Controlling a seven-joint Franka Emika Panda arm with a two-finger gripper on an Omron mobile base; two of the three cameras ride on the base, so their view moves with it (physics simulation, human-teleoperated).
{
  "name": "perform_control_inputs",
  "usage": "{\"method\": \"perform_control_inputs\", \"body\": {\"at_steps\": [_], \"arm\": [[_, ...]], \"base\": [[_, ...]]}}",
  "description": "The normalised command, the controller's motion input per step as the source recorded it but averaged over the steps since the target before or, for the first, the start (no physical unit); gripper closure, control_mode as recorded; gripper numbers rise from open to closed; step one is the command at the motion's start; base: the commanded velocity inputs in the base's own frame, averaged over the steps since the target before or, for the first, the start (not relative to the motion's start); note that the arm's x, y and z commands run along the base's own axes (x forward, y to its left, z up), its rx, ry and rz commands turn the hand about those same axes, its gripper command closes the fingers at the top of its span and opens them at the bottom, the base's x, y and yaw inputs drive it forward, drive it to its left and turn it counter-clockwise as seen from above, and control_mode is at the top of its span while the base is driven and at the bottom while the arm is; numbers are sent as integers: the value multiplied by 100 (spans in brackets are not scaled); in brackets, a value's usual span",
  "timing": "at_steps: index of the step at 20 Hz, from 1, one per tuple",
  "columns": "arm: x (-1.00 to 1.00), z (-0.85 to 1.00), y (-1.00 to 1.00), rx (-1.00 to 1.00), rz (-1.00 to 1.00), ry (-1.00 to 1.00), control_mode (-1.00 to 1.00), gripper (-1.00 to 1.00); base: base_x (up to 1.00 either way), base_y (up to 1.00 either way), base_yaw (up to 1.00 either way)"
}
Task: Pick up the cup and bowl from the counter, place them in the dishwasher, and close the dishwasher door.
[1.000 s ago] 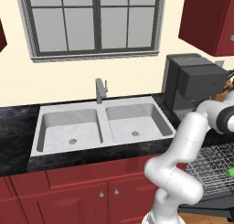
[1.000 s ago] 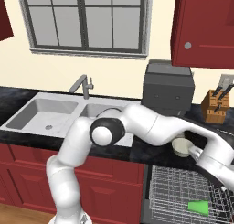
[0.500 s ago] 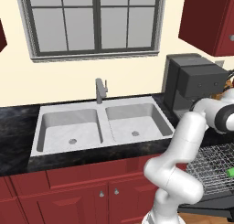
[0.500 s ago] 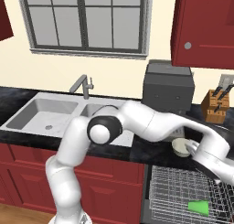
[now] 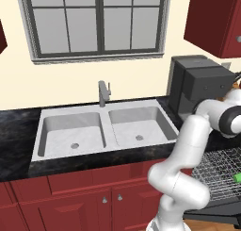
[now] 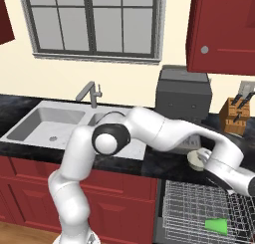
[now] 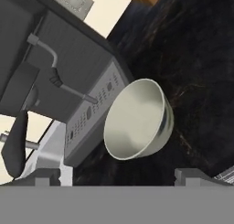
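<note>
A pale bowl [image 7: 137,120] stands on the black speckled counter [image 7: 196,81], beside the front of the coffee machine. My gripper [image 7: 118,176] hovers just short of the bowl, open, with one fingertip on each side and nothing between them. From the right base view the bowl [image 6: 194,159] peeks out behind my wrist, above the dishwasher. A green cup [image 6: 217,225] lies in the pulled-out wire rack [image 6: 187,208] of the dishwasher. That cup [image 5: 237,177] also shows at the right edge of the left base view.
The dark grey coffee machine [image 6: 183,93] stands on the counter behind the bowl. A knife block [image 6: 234,116] sits to its right. The steel double sink [image 5: 101,131] with its faucet lies to the left. Red wall cabinets [image 6: 224,29] hang overhead.
The hand has shifted only slightly near the bowl. The jaws have stayed open and the bowl and cup have not moved.
</note>
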Motion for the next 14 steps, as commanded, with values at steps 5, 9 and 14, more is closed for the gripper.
{"method": "perform_control_inputs", "body": {"at_steps": [5,9,14], "arm": [[20,0,11,1,0,1,-100,-100],[4,-12,9,0,0,1,-100,-100],[1,-28,1,0,0,4,-100,-100]], "base": [[0,0,0],[0,0,0],[0,0,0]]}}
